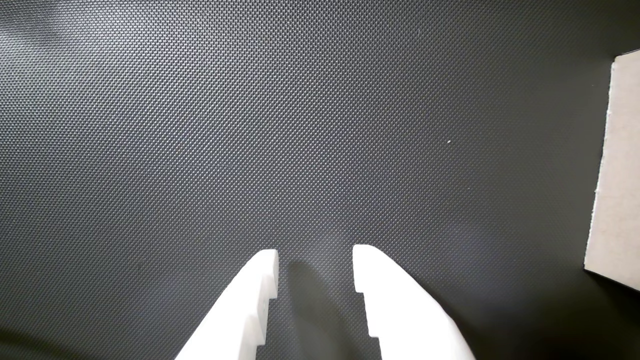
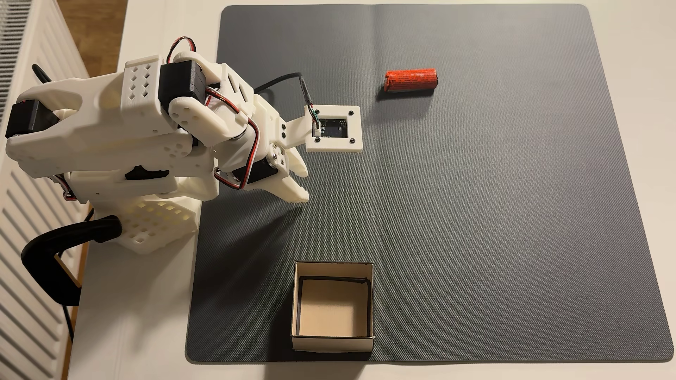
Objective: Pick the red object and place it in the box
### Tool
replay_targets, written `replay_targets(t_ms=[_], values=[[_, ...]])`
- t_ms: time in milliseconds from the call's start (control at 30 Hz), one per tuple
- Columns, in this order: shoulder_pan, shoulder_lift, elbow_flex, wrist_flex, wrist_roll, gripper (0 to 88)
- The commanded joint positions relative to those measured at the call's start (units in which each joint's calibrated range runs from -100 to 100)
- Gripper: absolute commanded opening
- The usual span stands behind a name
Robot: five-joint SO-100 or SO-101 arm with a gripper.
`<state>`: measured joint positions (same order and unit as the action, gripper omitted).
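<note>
Orange-red cylinder with wrinkled wrapper and black ends (image 2: pixel 411 80): lies on its side on the dark grey textured mat (image 2: pixel 475 219), well apart from the white jaws (image 1: pixel 315 267), which stand parted and empty. Likely light, stiff, prone to rolling; grip across mid-body. Off-white cardboard box (image 2: pixel 370 303) sits empty at the mat's near edge.

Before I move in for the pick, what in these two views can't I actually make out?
- Box: in the wrist view the right edge cuts it off; one outer wall shows, the inside doesn't.
- Red object: in the fixed view its print is too small to read, and its underside is hidden.
- Hand: in the fixed view the camera mount and wrist cover most of it; the wrist view shows its tips apart.
</note>
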<state>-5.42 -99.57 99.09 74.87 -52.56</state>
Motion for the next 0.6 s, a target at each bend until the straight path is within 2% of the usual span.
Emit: replay_targets(t_ms=[0,567], values=[[-0.37,0.59,0.73,0.83,0.05,12.2],[-0.22,0.5,0.73,-0.04,-0.42,11.3]])
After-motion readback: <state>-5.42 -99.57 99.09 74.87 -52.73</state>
